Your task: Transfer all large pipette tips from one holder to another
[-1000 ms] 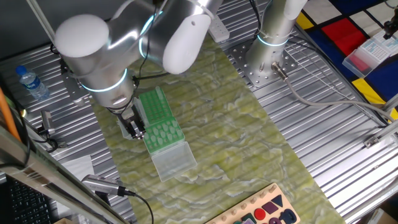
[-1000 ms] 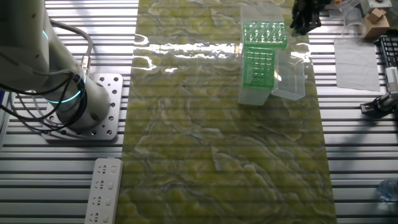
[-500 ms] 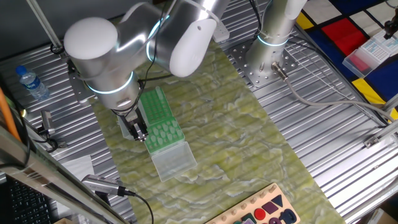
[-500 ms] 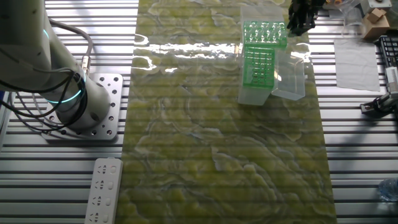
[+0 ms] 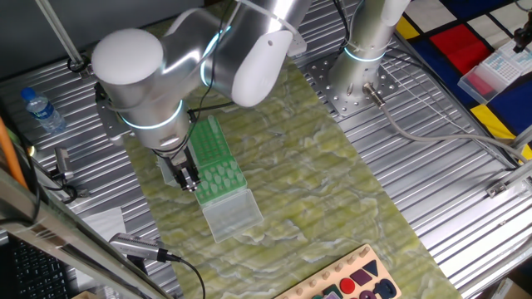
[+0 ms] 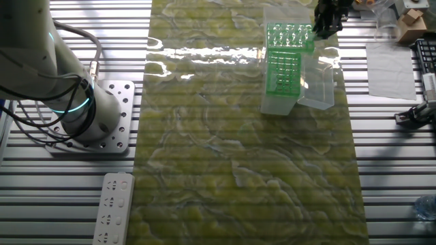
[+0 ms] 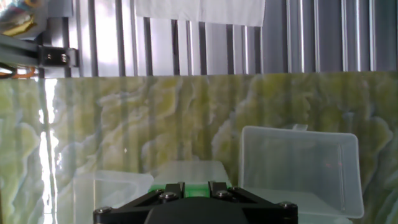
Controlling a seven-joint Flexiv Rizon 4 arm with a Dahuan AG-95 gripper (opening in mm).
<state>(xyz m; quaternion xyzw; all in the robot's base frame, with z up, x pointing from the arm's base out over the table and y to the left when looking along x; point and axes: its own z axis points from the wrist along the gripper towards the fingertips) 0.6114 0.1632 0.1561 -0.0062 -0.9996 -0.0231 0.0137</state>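
Two green racks stand end to end on the green mat. The far rack (image 5: pixel 205 136) (image 6: pixel 291 35) shows pale dots of large pipette tips (image 6: pixel 289 33). The near rack (image 5: pixel 221 177) (image 6: pixel 283 68) sits on a clear box (image 5: pixel 230 213). My gripper (image 5: pixel 186 175) (image 6: pixel 325 24) hangs low at the racks' outer side, close by the rack with the pale dots. In the hand view only the gripper's (image 7: pixel 195 190) black body and finger mounts show, with a strip of green rack (image 7: pixel 195 184) between them. The fingertips are hidden, so I cannot see whether they hold anything.
A clear lid (image 6: pixel 317 85) (image 7: pixel 298 168) lies beside the racks. A water bottle (image 5: pixel 40 109), a second arm's base (image 5: pixel 364 58), a wooden shape board (image 5: pixel 349 282), a power strip (image 6: pixel 112 207) and white paper (image 6: pixel 394 68) (image 7: pixel 199 11) surround the mat.
The gripper has edged sideways toward the racks, and the arm's big joint has shifted with it. The racks and the lid have not moved.
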